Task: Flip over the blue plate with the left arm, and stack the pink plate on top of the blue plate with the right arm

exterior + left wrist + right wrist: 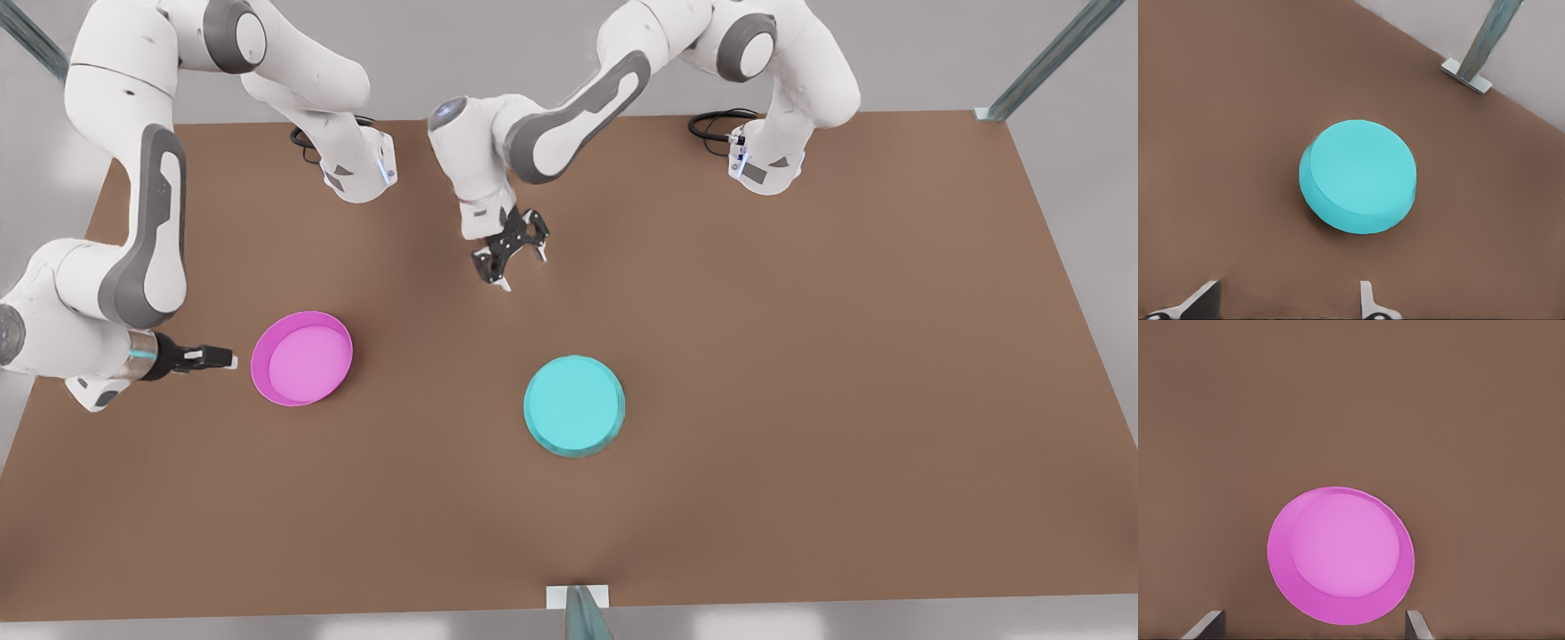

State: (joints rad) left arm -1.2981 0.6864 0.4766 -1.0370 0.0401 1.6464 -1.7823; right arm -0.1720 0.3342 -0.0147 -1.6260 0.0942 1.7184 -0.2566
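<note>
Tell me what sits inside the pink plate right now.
Nothing: the round magenta-pink plastic plate lies rim-up on the brown table, its lighter pink inside bare. The table under it is covered. The right tool hovers open beside it, not touching.

The table (pixel 800 373) under me is a matt brown sheet, smooth, without grain or shine. My blue plate (pixel 573 405) looks like smooth plastic with a soft satin finish, its flat base uppermost and evenly cyan. The pink plate (pixel 301 358) is the same smooth plastic, magenta at the rim, paler inside. My arms' shells are glossy white with grey panels; the corner posts (pixel 1049 58) look like brushed metal.
</note>
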